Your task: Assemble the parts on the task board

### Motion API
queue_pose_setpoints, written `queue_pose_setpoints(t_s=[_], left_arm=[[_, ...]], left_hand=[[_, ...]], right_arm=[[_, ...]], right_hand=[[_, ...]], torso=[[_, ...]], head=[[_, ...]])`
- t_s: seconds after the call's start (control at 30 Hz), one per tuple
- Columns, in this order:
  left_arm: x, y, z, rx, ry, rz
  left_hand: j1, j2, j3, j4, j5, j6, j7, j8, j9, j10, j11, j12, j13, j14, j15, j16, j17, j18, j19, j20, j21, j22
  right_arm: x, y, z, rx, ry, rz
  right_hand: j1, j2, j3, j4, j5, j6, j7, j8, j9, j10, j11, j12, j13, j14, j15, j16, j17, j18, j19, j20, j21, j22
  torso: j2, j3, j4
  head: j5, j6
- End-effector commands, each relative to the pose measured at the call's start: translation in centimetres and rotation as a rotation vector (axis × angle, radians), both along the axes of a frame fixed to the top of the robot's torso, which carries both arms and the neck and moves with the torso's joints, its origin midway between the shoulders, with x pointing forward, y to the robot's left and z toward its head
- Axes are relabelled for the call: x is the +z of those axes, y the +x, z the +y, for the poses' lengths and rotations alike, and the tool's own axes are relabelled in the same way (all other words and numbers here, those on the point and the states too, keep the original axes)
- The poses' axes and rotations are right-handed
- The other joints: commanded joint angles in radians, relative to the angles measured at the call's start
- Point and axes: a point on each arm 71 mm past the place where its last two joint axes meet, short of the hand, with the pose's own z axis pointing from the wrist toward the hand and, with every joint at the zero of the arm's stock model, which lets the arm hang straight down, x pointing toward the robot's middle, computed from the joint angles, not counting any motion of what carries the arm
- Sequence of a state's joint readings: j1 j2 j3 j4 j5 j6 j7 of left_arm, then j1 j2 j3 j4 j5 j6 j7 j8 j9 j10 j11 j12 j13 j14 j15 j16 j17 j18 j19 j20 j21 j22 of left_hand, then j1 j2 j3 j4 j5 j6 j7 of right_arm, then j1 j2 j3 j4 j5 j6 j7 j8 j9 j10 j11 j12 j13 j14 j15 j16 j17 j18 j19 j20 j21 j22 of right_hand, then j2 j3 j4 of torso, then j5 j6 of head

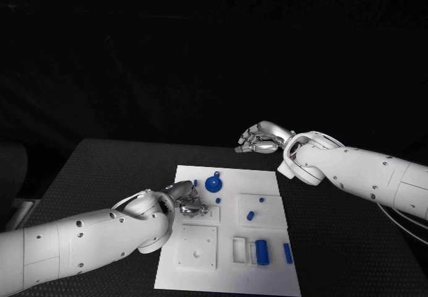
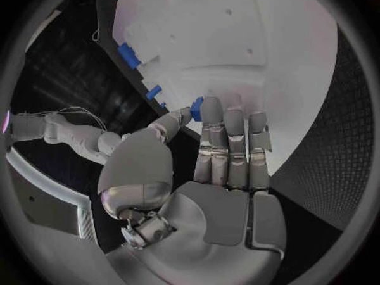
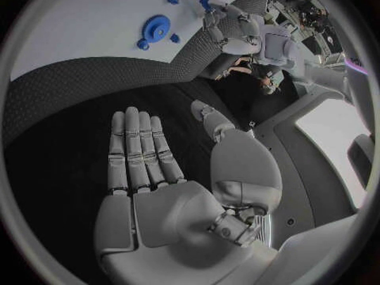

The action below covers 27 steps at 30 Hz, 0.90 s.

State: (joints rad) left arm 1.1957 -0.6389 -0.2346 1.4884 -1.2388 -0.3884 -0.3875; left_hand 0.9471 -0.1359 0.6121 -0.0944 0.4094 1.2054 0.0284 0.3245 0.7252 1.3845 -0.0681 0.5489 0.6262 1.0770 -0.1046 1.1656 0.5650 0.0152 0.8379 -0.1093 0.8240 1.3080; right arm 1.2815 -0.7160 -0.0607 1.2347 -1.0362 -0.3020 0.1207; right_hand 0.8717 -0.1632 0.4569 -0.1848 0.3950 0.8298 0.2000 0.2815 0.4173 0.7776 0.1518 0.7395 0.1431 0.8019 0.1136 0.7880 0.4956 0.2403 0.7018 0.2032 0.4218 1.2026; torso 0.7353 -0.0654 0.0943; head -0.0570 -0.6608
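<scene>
black table [image 1: 107,167]; white task board [image 1: 268,179] lying flat at centre.

I see my black table [image 1: 107,167], w/ a bumpy, dotted top, dark all the way behind it.

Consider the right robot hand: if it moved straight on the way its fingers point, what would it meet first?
Probably bare black table. The right robot hand is open; the task board with its blue gear lies beyond. Height is unclear.

black table [image 1: 107,167] with fine-textured top, dark backdrop behind it – part of the room visible, dim light overall
</scene>
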Motion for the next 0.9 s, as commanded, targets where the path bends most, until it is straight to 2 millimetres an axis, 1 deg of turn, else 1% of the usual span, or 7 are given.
queue_pose_setpoints(t_s=[0.03,0.5,0.9], left_arm=[[0.35,-0.06,-0.21,-0.013,-0.023,-0.041],[-0.28,0.14,-0.06,-0.019,0.027,0.004],[-0.45,0.43,-0.12,-0.014,0.061,0.001]], left_hand=[[0.043,0.044,0.043,-0.037,0.002,0.003,-0.004,-0.002,0.001,0.003,-0.003,-0.003,-0.001,-0.003,0.004,0.004,-0.001,-0.015,0.001,-0.087,0.005,0.021],[0.042,0.046,0.045,-0.037,0.0,0.003,-0.003,-0.003,0.0,0.003,-0.003,-0.004,-0.002,-0.004,0.004,0.004,-0.002,-0.015,0.002,-0.087,0.005,0.021],[0.041,0.048,0.046,-0.038,-0.004,0.002,-0.003,-0.004,-0.001,0.002,-0.002,-0.005,-0.003,-0.004,0.004,0.004,-0.002,-0.015,0.001,-0.087,0.006,0.021]], right_arm=[[-0.06,-0.07,0.05,0.01,-0.003,0.006],[-0.07,-0.07,0.07,0.011,-0.004,0.008],[-0.07,-0.07,0.07,0.011,-0.004,0.008]], right_hand=[[-0.006,-0.003,-0.002,0.006,0.004,-0.007,-0.003,0.006,-0.001,0.005,0.003,-0.003,-0.002,0.0,0.005,-0.004,-0.002,0.013,-0.002,0.006,-0.007,0.001],[-0.006,-0.003,-0.002,0.006,0.004,-0.007,-0.003,0.006,-0.001,0.005,0.003,-0.003,-0.003,-0.001,0.005,-0.003,-0.002,0.013,-0.002,0.006,-0.007,0.002],[-0.006,-0.002,-0.002,0.007,0.004,-0.007,-0.003,0.007,-0.002,0.005,0.003,-0.003,-0.004,-0.001,0.005,-0.003,-0.003,0.014,-0.002,0.006,-0.007,0.002]], torso=[[0.0,-0.0006,-0.0001],[0.0,-0.0005,0.001],[0.0,-0.0003,-0.0003]], head=[[-0.001,-0.001],[-0.001,-0.005],[0.001,-0.006]])
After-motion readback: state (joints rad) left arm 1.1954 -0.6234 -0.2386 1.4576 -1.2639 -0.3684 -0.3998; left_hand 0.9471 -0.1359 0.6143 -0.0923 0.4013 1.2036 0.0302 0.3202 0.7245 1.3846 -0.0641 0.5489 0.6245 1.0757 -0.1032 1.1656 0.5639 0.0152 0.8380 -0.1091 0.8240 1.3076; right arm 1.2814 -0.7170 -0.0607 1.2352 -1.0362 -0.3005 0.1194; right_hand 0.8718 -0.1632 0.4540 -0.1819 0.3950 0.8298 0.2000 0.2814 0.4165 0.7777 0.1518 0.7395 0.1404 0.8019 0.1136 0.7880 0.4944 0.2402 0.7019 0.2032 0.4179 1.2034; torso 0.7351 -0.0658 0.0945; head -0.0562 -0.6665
